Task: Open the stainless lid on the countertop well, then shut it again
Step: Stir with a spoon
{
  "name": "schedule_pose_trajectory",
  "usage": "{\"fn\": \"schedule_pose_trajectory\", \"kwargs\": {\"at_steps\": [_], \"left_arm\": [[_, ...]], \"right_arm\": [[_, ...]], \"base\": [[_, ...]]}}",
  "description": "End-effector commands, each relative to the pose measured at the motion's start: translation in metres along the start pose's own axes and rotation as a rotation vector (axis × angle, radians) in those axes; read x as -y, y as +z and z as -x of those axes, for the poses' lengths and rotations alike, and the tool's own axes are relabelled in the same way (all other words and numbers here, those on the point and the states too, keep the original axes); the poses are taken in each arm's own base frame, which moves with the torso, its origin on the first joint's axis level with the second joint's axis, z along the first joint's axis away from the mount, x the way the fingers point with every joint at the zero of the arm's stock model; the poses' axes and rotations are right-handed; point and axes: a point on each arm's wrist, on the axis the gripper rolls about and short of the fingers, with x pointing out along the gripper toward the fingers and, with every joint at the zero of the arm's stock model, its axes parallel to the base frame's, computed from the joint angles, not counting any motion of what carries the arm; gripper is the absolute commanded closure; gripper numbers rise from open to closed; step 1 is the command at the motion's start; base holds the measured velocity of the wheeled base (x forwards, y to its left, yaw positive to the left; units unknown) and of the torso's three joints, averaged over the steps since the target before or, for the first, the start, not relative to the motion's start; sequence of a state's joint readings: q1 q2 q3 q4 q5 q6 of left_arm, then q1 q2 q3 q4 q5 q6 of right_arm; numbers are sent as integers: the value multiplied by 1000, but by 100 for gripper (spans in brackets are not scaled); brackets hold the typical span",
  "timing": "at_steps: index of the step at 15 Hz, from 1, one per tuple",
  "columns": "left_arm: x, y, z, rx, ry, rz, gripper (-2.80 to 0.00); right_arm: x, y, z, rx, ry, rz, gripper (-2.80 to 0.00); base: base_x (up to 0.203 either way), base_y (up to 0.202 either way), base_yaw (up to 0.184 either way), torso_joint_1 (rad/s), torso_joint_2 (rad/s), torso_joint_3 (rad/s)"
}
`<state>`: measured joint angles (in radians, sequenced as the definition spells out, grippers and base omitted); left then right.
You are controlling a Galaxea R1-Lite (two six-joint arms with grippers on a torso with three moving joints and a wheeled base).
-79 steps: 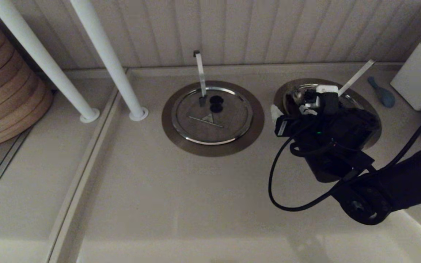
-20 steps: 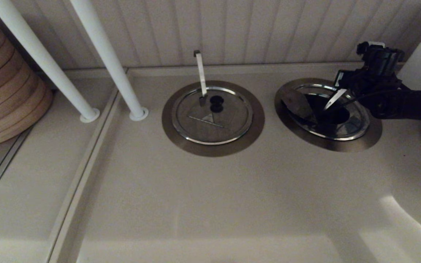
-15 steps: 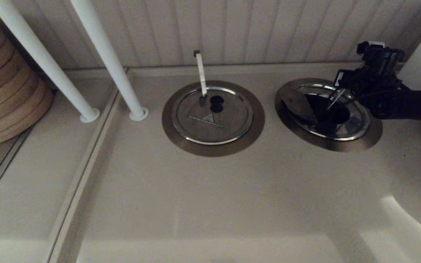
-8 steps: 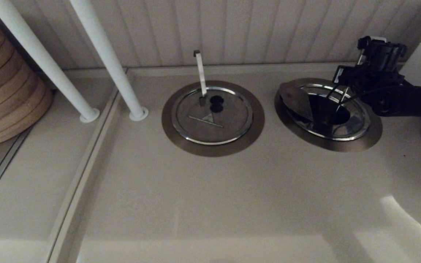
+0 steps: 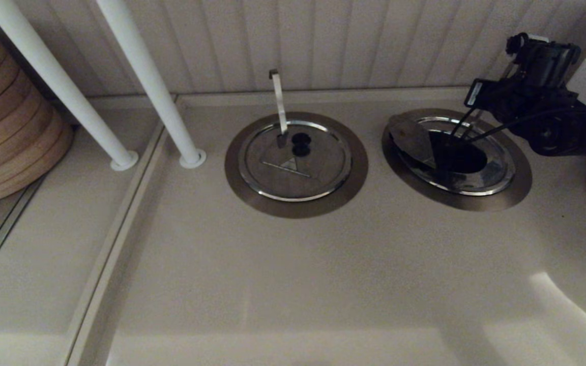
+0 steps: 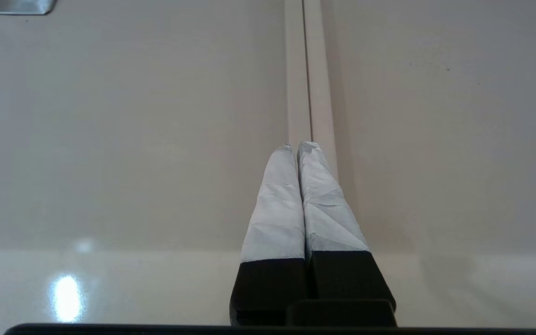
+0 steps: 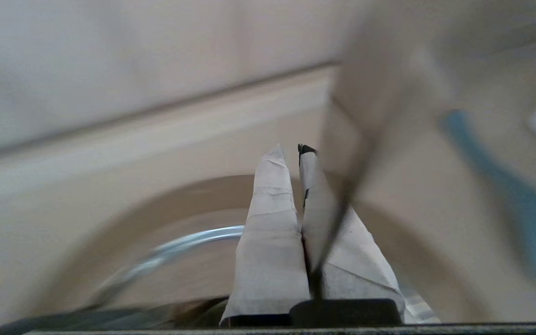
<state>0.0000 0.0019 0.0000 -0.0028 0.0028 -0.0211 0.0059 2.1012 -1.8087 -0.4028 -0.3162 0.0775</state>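
My right pincer (image 7: 291, 151), squeezed shut on nothing, had lifted off the countertop well (image 5: 519, 178) by the surface's back right corner, but the stainless lid (image 5: 411, 138) still sat tipped, not closed.

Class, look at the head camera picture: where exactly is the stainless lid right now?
On the right side of the counter, the stainless lid stands tilted open at the left edge of the countertop well, right of the closed lid.
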Motion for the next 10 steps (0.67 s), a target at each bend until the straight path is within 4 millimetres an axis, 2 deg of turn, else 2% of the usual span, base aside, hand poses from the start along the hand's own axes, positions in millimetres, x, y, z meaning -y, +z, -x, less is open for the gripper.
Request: {"fn": "schedule_pose_trajectory", "kwargs": {"at_steps": [1, 5, 7, 10], "left_arm": [[0, 0, 0, 1, 0, 0, 0], [0, 0, 0, 2, 0, 0, 0], [0, 0, 0, 1, 0, 0, 0], [0, 0, 0, 1, 0, 0, 0]], "right_arm": [[-11, 19, 21, 53, 60, -57, 0], [-28, 28, 43, 67, 152, -91, 0], [-26, 33, 47, 68, 151, -80, 0], [-19, 30, 48, 20, 132, -10, 0]], "base": [[0, 0, 0, 0, 0, 0], [0, 0, 0, 0, 0, 0], [0, 0, 0, 0, 0, 0], [0, 0, 0, 0, 0, 0]]}}
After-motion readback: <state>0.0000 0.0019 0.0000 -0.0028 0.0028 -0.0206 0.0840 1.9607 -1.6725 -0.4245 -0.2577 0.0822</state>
